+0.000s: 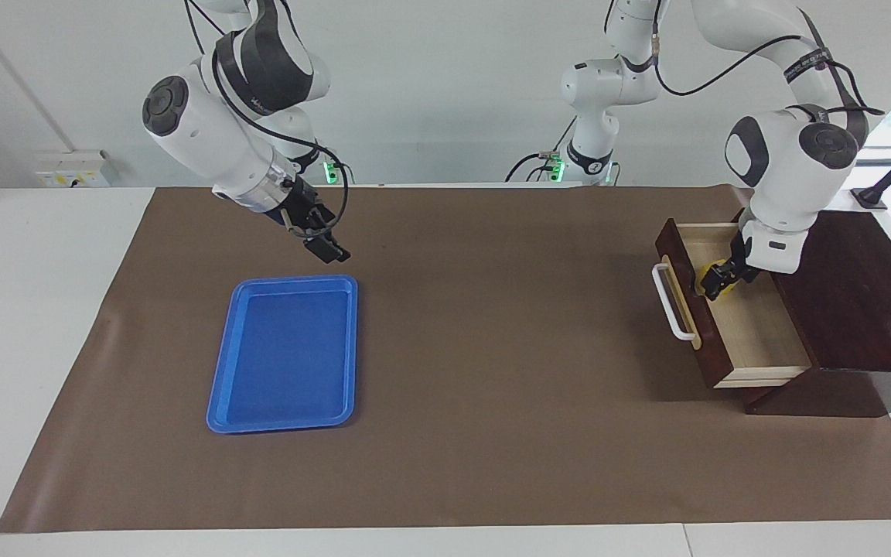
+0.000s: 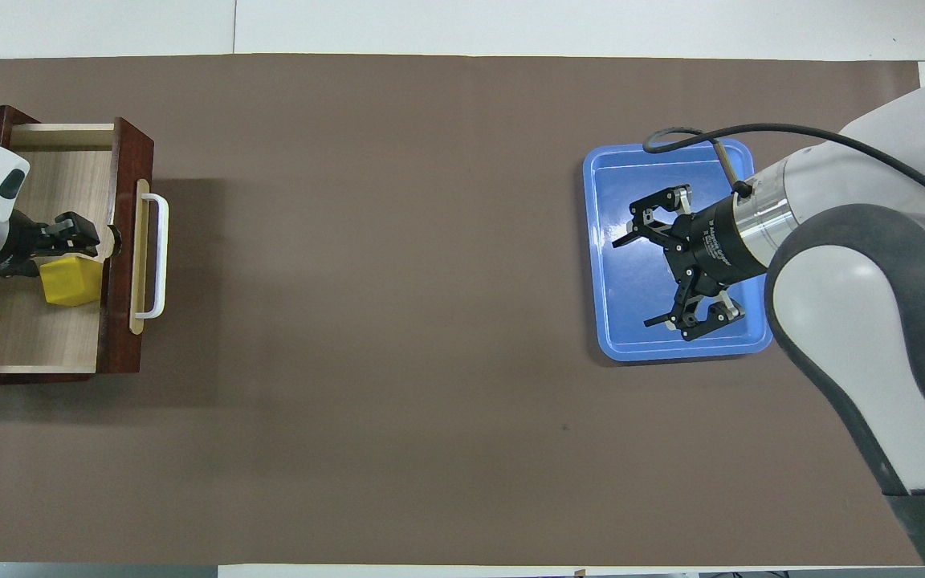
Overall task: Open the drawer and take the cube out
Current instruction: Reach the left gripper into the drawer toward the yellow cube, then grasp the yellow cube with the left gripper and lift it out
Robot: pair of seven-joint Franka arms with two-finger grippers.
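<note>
The dark wooden drawer (image 1: 755,340) stands pulled out of its dark box (image 1: 855,294) at the left arm's end of the table, its white bar handle (image 1: 670,305) facing the table's middle. The yellow cube (image 1: 704,272) lies in the pale interior, close to the drawer's front panel. My left gripper (image 1: 715,285) reaches down into the drawer and is right at the cube. From overhead the drawer (image 2: 37,337), cube (image 2: 71,282) and left gripper (image 2: 81,245) show the same. My right gripper (image 1: 326,244) moves open and empty in the air over the blue tray; it also shows overhead (image 2: 645,277).
A flat blue tray (image 1: 283,363) lies on the brown mat toward the right arm's end; it also shows overhead (image 2: 623,193). The brown mat (image 1: 492,348) covers the table between tray and drawer. The drawer box stands at the mat's edge.
</note>
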